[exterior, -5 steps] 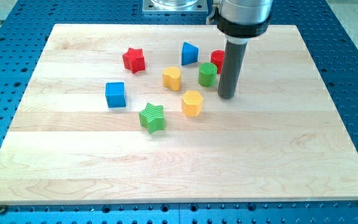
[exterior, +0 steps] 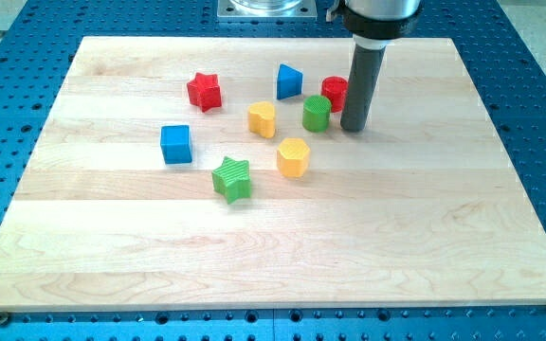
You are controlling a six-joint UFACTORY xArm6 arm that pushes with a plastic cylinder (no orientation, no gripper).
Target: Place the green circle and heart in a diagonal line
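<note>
Here, the green circle [exterior: 317, 113] stands near the middle of the desk [exterior: 463, 237], toward the view's top, and the yellow heart [exterior: 263, 118] lies just beside it on the view's left, the two apart by a narrow gap. We judge both to be light, rigid blocks that slide readily on the smooth wood and may turn if pushed off centre; since we have no jaws, nothing here can be open or closed, and we must press on a side face, low and through the middle. The circle is a short ribbed cylinder; the heart is a low lobed block with a flat top. Our tip [exterior: 353, 128] rests just beside the circle on the view's right, close to it, though we cannot tell whether they touch. Behind the rod sits a red block [exterior: 333, 91], partly hidden. Further out lie a blue triangle [exterior: 289, 81], a red star [exterior: 204, 91], a yellow hexagon [exterior: 293, 156], a green star [exterior: 232, 179] and a blue cube [exterior: 175, 144].
</note>
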